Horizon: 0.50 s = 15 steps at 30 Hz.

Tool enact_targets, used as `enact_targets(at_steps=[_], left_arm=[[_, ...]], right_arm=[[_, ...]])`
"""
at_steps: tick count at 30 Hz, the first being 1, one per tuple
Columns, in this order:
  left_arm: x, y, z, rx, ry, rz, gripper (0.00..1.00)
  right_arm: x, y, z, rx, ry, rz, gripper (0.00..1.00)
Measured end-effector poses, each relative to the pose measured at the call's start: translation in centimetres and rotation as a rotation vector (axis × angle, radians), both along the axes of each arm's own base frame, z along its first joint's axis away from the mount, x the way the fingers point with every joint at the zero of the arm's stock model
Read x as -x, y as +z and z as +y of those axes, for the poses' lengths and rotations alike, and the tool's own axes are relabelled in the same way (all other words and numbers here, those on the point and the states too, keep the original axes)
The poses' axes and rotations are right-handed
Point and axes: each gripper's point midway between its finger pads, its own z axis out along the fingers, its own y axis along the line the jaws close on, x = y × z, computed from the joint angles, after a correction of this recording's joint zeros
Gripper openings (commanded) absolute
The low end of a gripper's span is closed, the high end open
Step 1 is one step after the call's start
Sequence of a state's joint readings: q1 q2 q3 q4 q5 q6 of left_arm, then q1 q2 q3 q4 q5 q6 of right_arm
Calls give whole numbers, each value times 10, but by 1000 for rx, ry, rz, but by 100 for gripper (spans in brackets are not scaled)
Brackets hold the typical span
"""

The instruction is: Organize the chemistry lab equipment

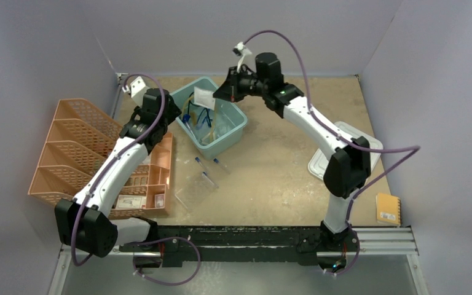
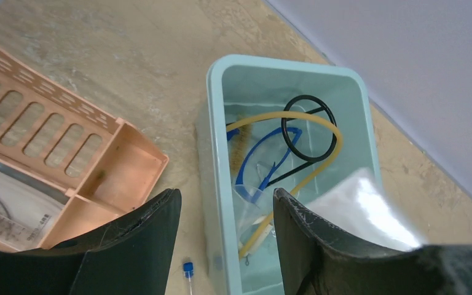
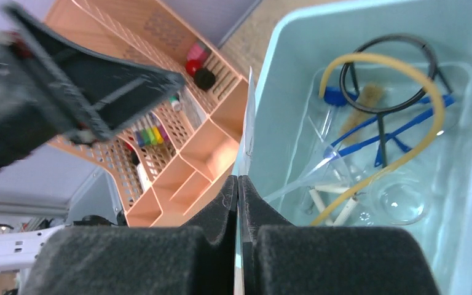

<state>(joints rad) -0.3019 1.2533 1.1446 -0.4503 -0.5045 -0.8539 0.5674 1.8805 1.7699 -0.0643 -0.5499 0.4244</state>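
2 arms up over the table: left jaws open, right jaws pinched.
The left arm (image 1: 114, 166) slants forward from its low near-left elbow, and the left gripper (image 2: 226, 203) tilts downward with both fingers spread and nothing between them. The right arm (image 1: 310, 120) rises from its base, bends at the elbow and stretches leftward; the right gripper (image 3: 238, 181) is closed, pads pressed on the edge of a thin clear packet (image 1: 204, 98).

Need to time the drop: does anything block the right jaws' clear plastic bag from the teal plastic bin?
Nothing visible does. The clear plastic bag hangs over the open teal plastic bin; the pale grey lid lies aside.
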Motion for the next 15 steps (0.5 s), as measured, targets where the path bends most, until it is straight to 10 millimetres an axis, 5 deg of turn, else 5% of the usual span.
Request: enact_targets(at_steps=[4, 9, 15], left_arm=[[8, 9, 9, -14, 28, -26, 56], [10, 5, 8, -20, 21, -10, 56], [11, -3, 4, -16, -2, 13, 56]], right_arm=[[2, -45, 21, 50, 25, 73, 0], [-11, -95, 25, 115, -3, 140, 0], [-25, -119, 30, 140, -21, 157, 0]])
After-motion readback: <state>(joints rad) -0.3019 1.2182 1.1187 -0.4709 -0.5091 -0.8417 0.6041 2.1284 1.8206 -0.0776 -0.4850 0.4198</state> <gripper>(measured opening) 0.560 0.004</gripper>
